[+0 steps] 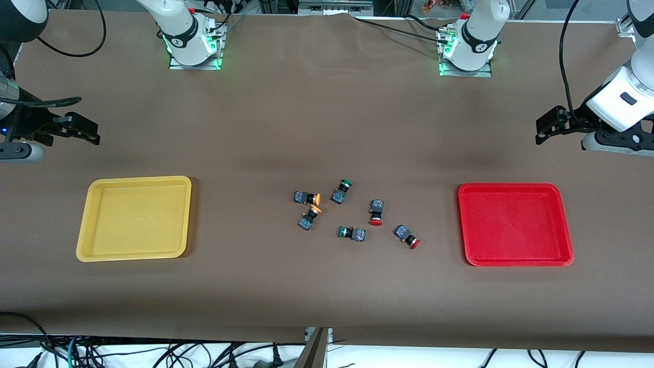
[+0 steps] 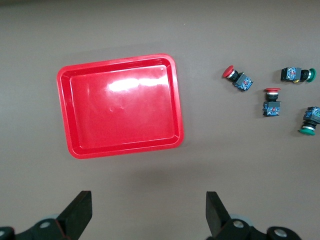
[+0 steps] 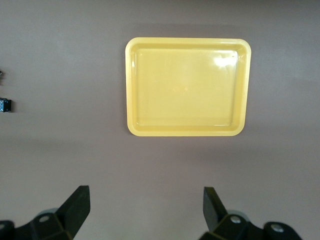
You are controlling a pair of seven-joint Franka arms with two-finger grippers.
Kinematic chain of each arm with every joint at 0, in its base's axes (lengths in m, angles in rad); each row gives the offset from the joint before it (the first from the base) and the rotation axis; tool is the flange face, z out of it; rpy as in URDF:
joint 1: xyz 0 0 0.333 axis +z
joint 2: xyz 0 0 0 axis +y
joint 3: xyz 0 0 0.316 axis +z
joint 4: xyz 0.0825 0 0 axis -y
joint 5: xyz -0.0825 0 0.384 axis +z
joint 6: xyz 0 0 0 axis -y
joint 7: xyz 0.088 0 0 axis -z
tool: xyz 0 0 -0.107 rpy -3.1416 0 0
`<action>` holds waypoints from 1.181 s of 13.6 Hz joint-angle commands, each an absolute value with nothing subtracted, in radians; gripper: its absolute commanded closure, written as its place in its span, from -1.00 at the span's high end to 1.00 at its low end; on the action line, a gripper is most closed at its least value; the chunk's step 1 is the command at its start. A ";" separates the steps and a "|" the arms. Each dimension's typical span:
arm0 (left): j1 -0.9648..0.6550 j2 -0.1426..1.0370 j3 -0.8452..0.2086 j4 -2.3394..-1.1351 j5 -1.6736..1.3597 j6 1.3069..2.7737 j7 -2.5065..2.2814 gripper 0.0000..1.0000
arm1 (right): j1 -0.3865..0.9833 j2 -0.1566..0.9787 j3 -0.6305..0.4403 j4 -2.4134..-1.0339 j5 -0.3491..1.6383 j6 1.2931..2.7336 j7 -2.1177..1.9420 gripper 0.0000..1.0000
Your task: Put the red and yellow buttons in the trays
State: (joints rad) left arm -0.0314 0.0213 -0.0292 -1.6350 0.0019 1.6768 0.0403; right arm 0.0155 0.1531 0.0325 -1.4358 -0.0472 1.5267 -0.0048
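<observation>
Nearest the front edge of the table (image 1: 327, 301), the red-capped button (image 1: 407, 236) beside the empty red tray (image 1: 515, 225) is best taken first by the left gripper (image 1: 542, 130), while both it and the right gripper (image 1: 88, 131) hang spread and empty above the table's ends.

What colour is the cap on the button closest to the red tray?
Red, clearest in the left wrist view.
</observation>
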 commanded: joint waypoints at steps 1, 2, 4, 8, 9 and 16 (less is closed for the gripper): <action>-0.032 0.028 -0.028 -1.609 0.009 1.652 0.052 1.00 | 0.011 0.167 0.035 -1.410 -0.041 1.528 0.003 1.00; -0.032 0.028 -0.028 -1.609 0.011 1.652 0.052 1.00 | 0.014 0.167 0.037 -1.410 -0.041 1.528 0.003 1.00; -0.032 0.028 -0.028 -1.609 0.009 1.652 0.054 1.00 | 0.017 0.167 0.037 -1.410 -0.041 1.526 0.003 1.00; -0.026 0.023 -0.087 -1.583 0.009 1.611 0.019 1.00 | 0.018 0.167 0.043 -1.411 -0.040 1.525 0.003 1.00; -0.023 0.023 -0.087 -1.583 0.011 1.609 0.017 1.00 | 0.031 0.169 0.044 -1.417 -0.040 1.526 0.003 1.00; -0.035 0.083 -0.230 -1.580 0.003 1.655 -0.144 1.00 | 0.169 0.268 0.044 -1.416 -0.043 1.528 0.008 1.00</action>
State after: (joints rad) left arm -0.0329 0.0362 -0.1746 -1.6026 0.0019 1.6357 -0.0678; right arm 0.1499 0.2212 0.0457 -1.4369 -0.0449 1.5319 0.0055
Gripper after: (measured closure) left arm 0.000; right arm 0.000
